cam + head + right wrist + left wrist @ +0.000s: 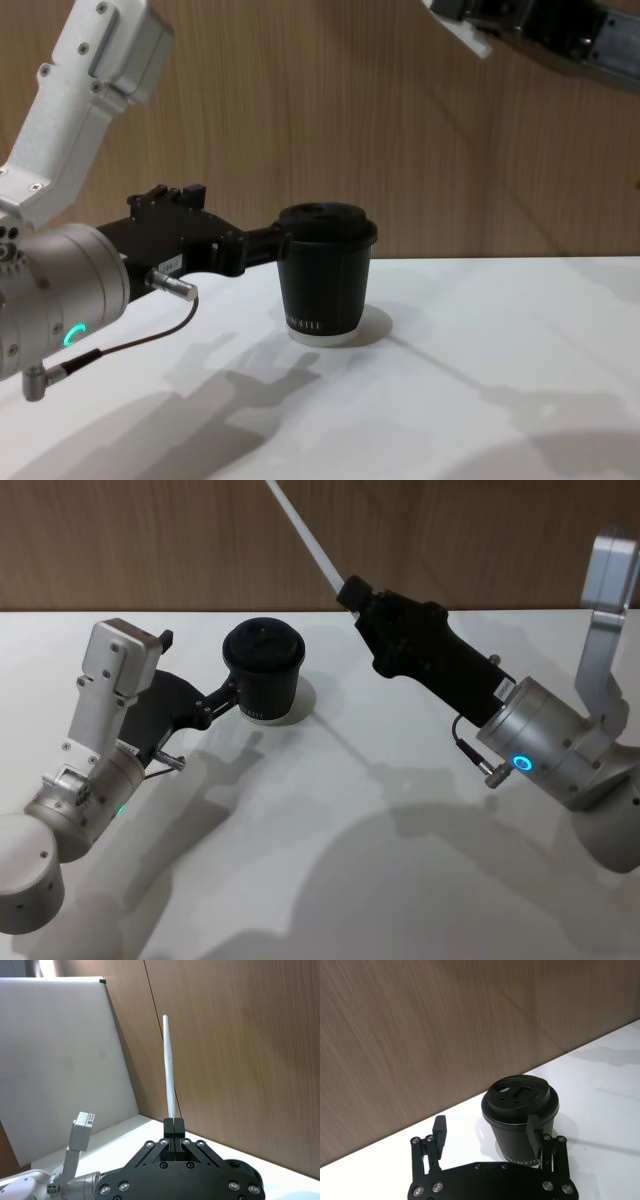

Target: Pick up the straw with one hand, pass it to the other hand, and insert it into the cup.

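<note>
While our right gripper (350,592) is pinching the straw (300,525) shut at one end, we are judging the insert step underway.
Straw is pointing up and away, well above the table (400,810) and apart from the cup (263,665); our left gripper (487,1125) is sitting open beside the cup. Next we are needing to swing the straw tip-down over the lid hole (504,1088).

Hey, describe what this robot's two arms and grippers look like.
The left gripper and right gripper are alike: black, two-fingered, with screwed linkage plates. Each sits on a silver cylindrical wrist with a glowing ring light, a thin black cable and flat pale-grey links.
</note>
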